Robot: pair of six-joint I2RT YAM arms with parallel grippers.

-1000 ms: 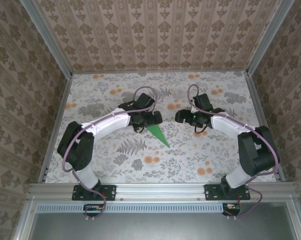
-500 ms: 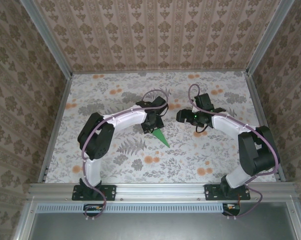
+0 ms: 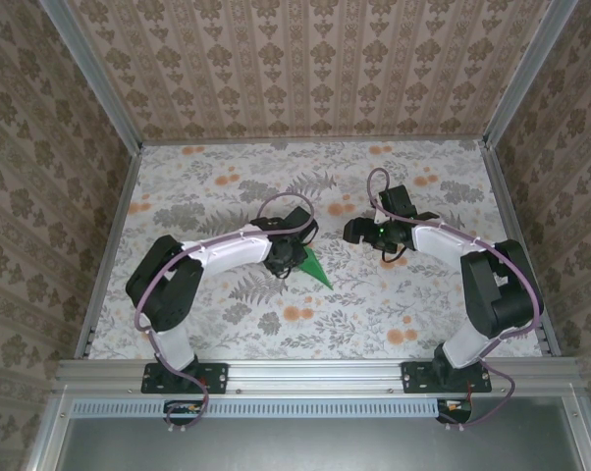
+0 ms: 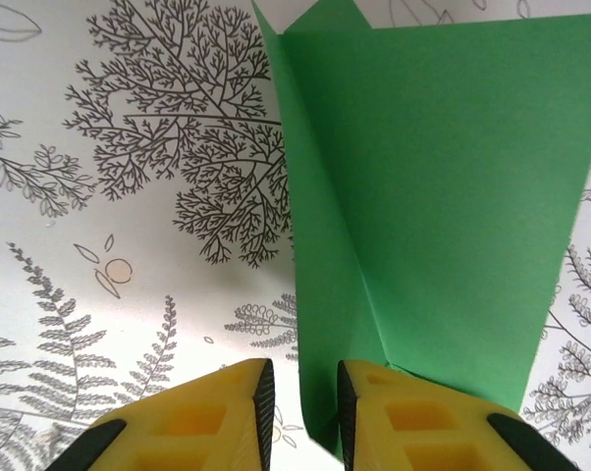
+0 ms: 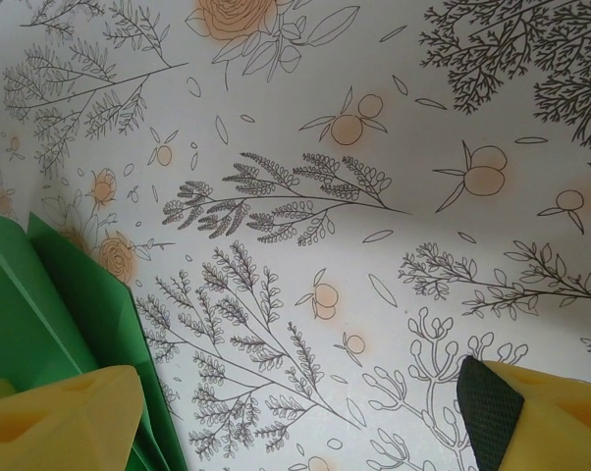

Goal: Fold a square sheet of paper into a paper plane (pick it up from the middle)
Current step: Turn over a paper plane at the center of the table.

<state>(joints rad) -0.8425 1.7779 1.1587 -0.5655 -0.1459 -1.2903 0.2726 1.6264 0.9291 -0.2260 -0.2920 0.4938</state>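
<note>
The square sheet of paper is folded into a bright green pointed paper plane (image 3: 315, 268) that lies on the floral table near the middle. My left gripper (image 3: 288, 257) sits at its left end. In the left wrist view the paper plane (image 4: 443, 196) has a raised centre fold that runs down between the yellow fingers (image 4: 217, 412). My left gripper (image 4: 303, 383) has its jaws drawn narrow. The fold lies against the right pad, and a slit of table shows beside the left pad. My right gripper (image 3: 356, 231) hovers open to the right. Its jaws (image 5: 297, 412) stand wide over bare table, with the paper plane (image 5: 70, 294) at its left finger.
The floral tablecloth (image 3: 394, 304) covers the work area, which is fenced by metal rails and patterned walls (image 3: 109, 226). Purple cables loop over both arms. Free room lies in front of the paper and toward the back.
My left gripper has moved down and toward me onto the paper's left end. Its jaws have narrowed from wide around the centre fold. The right arm has stayed put.
</note>
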